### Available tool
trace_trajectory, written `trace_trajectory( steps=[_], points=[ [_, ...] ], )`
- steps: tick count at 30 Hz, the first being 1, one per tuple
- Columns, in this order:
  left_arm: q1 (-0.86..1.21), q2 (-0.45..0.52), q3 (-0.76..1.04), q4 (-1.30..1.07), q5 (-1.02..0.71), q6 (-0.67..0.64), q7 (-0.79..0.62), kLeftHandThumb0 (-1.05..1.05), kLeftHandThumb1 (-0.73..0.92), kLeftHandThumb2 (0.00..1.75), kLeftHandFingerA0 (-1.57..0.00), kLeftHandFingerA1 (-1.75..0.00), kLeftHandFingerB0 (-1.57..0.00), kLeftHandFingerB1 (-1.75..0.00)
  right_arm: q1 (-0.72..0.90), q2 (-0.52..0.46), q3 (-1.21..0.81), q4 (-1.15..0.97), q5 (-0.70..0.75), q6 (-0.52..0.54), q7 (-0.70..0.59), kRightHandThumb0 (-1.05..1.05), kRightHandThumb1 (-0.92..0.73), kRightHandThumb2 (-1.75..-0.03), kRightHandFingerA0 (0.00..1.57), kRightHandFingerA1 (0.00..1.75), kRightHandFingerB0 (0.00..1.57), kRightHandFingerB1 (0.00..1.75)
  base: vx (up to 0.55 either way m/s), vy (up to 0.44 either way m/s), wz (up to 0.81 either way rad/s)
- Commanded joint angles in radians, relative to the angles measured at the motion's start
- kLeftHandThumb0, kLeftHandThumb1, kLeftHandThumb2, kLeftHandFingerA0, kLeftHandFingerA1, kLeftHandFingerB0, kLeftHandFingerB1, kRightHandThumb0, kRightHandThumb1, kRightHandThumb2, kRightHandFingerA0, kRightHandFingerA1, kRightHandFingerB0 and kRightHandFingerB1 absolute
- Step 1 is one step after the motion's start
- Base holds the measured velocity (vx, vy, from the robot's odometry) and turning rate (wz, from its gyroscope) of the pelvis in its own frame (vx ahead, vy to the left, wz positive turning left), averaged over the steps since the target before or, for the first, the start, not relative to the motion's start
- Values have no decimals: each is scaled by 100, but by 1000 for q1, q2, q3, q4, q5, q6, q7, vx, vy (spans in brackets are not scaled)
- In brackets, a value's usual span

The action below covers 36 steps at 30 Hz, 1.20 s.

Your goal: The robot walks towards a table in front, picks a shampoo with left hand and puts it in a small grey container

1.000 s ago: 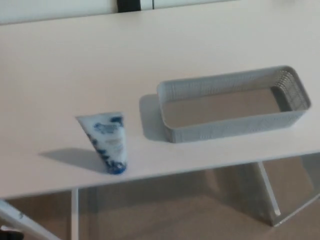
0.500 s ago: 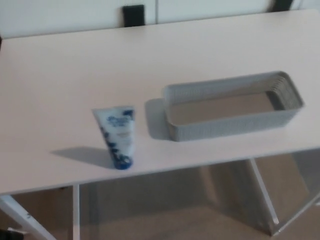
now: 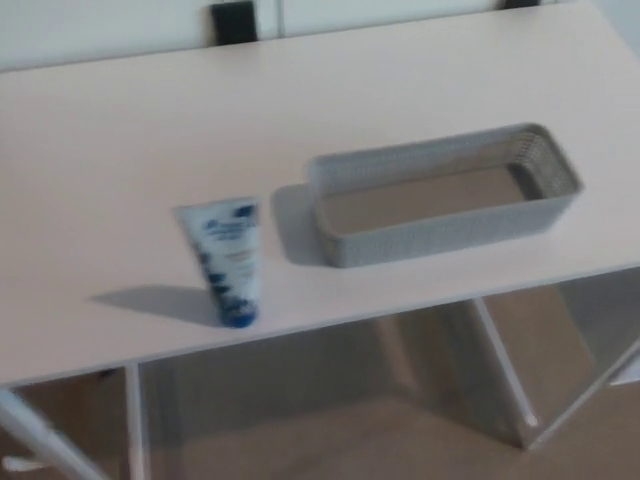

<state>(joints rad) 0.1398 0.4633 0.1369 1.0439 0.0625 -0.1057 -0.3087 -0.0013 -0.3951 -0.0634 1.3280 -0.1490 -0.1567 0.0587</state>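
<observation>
At nine o'clock from grey container (image 3: pixel 440 235), cap-down on tabletop (image 3: pixel 120 130): shampoo tube (image 3: pixel 228 258), likely light, squashy, best pinched mid-body; hands unseen.

left hand, right hand, neither in view

I see the shampoo (image 3: pixel 227 262) upright on the table (image 3: pixel 120 130), near its front edge; the container (image 3: pixel 430 236) sits at about its three o'clock, apart.

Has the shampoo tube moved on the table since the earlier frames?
No. The camera shifted; the shampoo tube stands just left of the grey container as before.
</observation>
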Motion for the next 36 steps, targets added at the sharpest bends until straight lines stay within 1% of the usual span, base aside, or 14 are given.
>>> trace_trajectory(
  steps=[1,3,5,7,8,9,12,13,24,25,27,30,31,36],
  points=[
    [306,44,244,-498,-276,-23,-151,-44,21,127,-49,-95,-12,-72,-10,-12,-17,0,15,3,1,-28,-51,-55,78,48,62,42,3,128,27],
    [330,37,272,-601,-297,19,-150,-37,40,124,-52,-91,-17,-72,-13,-12,-16,1,13,7,-2,-28,-52,-55,77,47,61,42,-20,134,18],
    [344,30,292,-716,-300,41,-134,-64,13,146,-54,-120,-21,-93,-27,-12,-19,4,15,17,-1,-32,-53,-55,76,46,60,41,0,0,0],
    [306,23,298,-660,-302,38,-145,-46,32,125,-55,-98,-7,-70,-7,-13,-12,3,9,6,5,-33,-53,-55,76,46,59,41,0,0,0],
    [289,21,294,-629,-288,38,-140,-43,3,154,-41,-138,-12,-105,-5,-13,-11,2,8,5,5,-33,-53,-55,77,46,60,41,0,0,0],
    [262,11,282,-581,-260,42,-125,-44,11,130,-46,-99,-13,-77,-4,-13,-12,1,9,5,5,-31,-54,-55,77,46,61,41,-97,-37,-1],
    [289,-7,279,-608,-240,70,-118,-35,20,131,-45,-96,-7,-70,4,1,-10,4,6,5,-1,-31,-54,-55,77,46,61,41,-1,-31,0],
    [290,-16,270,-605,-230,74,-114,-24,9,163,-48,-118,-12,-82,8,1,-10,2,7,3,1,-31,-54,-55,78,47,61,41,13,-93,-3],
    [280,-53,201,-582,-179,58,-83,-29,18,134,-48,-98,-3,-69,20,3,-19,4,4,1,-1,-31,-53,-54,78,46,61,40,0,0,0],
    [281,-78,229,-577,-208,21,-65,-37,3,166,-43,-117,-3,-80,23,3,-16,4,0,-6,-3,-30,-53,-55,78,47,61,41,0,0,0],
    [285,-153,304,-610,-275,-50,-11,-77,30,146,0,-70,0,0,25,2,-21,8,3,-10,-2,-30,-52,-56,79,47,62,42,0,0,0],
    [306,-231,398,-813,-308,-101,72,-95,66,100,0,-39,0,0,24,-4,-15,6,-2,-10,1,-32,-53,-55,80,47,61,41,0,0,0],
    [297,-238,417,-891,-333,-89,69,-104,62,127,0,-59,0,-39,20,-4,-12,4,-5,-9,0,-31,-53,-55,81,47,61,41,0,0,0],
    [191,-207,455,-1181,-469,-57,0,-105,57,114,0,-59,0,-46,8,2,-12,-4,1,1,5,-32,-53,-55,77,46,60,41,0,0,0]
  ],
)
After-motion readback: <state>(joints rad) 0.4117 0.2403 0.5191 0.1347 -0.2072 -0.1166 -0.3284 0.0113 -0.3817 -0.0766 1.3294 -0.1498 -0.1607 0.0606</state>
